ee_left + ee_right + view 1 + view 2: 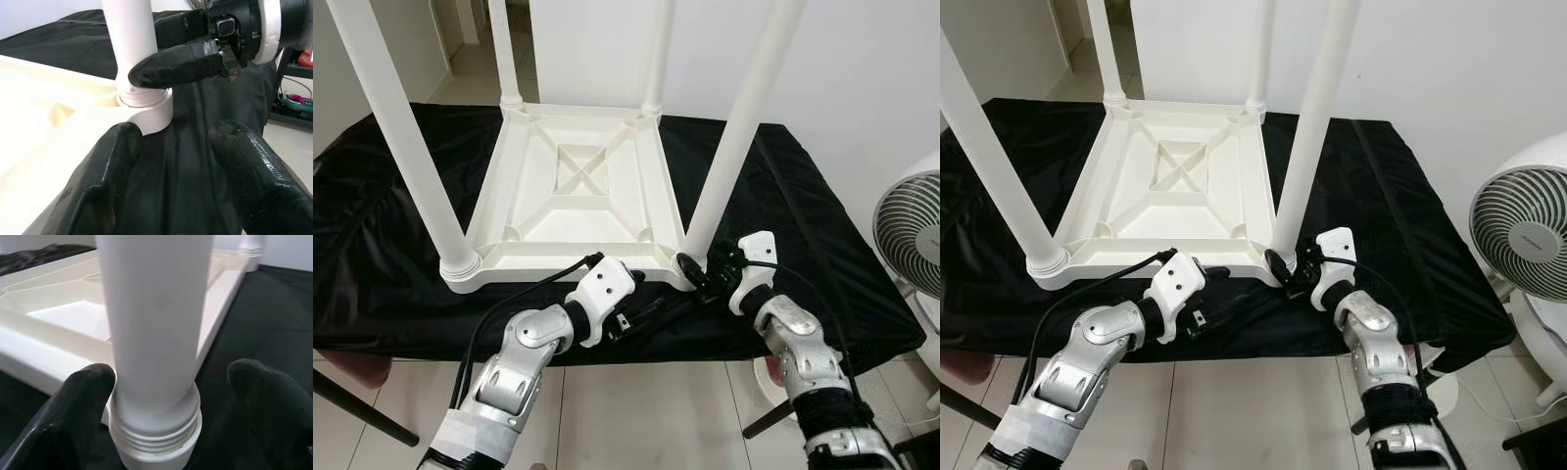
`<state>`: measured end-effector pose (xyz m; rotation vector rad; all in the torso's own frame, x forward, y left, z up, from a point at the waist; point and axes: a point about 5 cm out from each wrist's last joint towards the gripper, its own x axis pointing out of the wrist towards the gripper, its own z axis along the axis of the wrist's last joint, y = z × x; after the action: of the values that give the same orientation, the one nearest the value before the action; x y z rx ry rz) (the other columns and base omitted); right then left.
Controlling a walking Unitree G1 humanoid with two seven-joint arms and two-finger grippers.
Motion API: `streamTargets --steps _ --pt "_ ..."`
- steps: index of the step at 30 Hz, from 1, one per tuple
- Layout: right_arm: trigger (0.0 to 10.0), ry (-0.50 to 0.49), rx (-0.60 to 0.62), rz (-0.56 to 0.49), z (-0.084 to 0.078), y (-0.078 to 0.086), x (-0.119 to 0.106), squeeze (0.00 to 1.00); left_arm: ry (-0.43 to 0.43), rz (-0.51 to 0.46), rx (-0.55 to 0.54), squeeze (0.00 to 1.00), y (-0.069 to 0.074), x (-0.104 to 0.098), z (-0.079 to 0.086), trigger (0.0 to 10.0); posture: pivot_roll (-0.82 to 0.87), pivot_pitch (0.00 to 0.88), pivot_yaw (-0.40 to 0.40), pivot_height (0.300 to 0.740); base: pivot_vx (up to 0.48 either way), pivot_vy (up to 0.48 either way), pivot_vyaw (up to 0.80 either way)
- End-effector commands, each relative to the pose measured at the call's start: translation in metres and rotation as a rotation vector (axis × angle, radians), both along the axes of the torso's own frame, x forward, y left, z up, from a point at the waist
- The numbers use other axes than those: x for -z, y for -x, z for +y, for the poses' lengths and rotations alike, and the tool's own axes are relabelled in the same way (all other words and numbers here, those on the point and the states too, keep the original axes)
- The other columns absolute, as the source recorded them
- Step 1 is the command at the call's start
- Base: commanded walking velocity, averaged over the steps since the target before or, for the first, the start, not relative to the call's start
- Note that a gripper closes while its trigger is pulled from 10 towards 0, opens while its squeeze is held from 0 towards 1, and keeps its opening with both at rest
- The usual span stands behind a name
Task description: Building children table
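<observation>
**Small white table upside down, both grippers at its near right leg**

Black cloth (822,245) covers a low work surface in front of a white wall, with pale floor tiles (636,411) below and a white fan (1528,235) standing at the right. On the cloth lies the small white table (578,196), turned upside down, so its ribbed underside faces up and its four round legs stand upward.

At the corner nearest the robot on its right side, the leg (734,137) stands in its threaded socket (156,440). The right gripper (700,274) is at the base of this leg. In the right wrist view the leg stands between the two black fingers (78,401). One finger lies close against the socket, the other is apart from it, so the fingers are spread and not pressed on the leg. The right forearm comes up from below and its wrist bends inward toward the table corner.

The left gripper (641,313) lies low over the cloth, just beside the near edge of the table, and points toward the same corner. Its two fingers (112,176) are apart and hold nothing; black cloth shows between them. The left arm reaches forward with the elbow bent, and a black cable (499,313) runs along it.
</observation>
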<state>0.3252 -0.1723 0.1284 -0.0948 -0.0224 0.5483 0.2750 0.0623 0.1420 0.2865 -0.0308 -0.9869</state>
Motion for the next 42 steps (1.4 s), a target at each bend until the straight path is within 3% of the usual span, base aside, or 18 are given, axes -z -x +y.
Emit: streamTargets --steps 1,5,9,18,19,25,32,34,42 --pt "10.0 0.02 -0.054 -0.006 0.001 -0.004 -0.003 0.0 0.002 0.005 -0.02 0.0 -0.002 0.0 -0.001 10.0 0.11 0.0 -0.017 0.74 0.0 0.0 0.0" --pt "10.0 0.029 -0.063 -0.007 0.001 -0.008 -0.004 0.0 0.002 0.004 -0.021 0.0 -0.003 -0.001 -0.001 10.0 0.11 0.0 -0.016 0.74 0.0 0.0 0.0" --pt "10.0 0.048 -0.113 0.002 0.011 -0.023 -0.009 0.0 -0.001 -0.002 -0.026 0.0 -0.005 -0.002 0.001 10.0 0.12 0.0 -0.015 0.74 0.0 0.0 0.0" --pt "10.0 0.064 -0.165 0.02 0.024 -0.03 -0.007 0.0 0.001 -0.009 -0.034 0.0 -0.007 -0.004 0.001 10.0 0.13 0.0 -0.018 0.74 0.0 0.0 0.0" --pt "0.0 0.075 -0.179 0.036 0.026 -0.031 -0.004 0.0 0.0 -0.011 -0.036 0.0 -0.007 -0.004 0.001 10.0 0.13 0.0 -0.019 0.74 0.0 0.0 0.0" --pt "0.0 0.064 -0.197 0.077 0.028 -0.03 0.004 0.0 0.002 -0.014 -0.041 0.0 -0.007 -0.005 0.002 10.0 0.14 0.0 -0.023 0.74 0.0 0.0 0.0" --pt "0.0 0.044 -0.184 0.075 0.018 -0.028 0.007 0.0 0.002 -0.012 -0.041 0.0 -0.006 -0.004 0.002 10.0 0.13 0.0 -0.021 0.74 0.0 0.0 0.0" --pt "0.0 -0.001 -0.139 0.07 0.013 -0.027 0.005 0.0 0.003 -0.01 -0.037 0.0 -0.005 -0.004 0.001 10.0 0.12 0.0 -0.021 0.74 0.0 0.0 0.0" --pt "0.0 0.017 0.028 0.075 0.008 -0.028 0.008 0.0 0.009 -0.003 -0.034 0.0 -0.004 -0.002 -0.001 10.0 0.12 0.0 -0.025 0.74 0.0 0.0 0.0"
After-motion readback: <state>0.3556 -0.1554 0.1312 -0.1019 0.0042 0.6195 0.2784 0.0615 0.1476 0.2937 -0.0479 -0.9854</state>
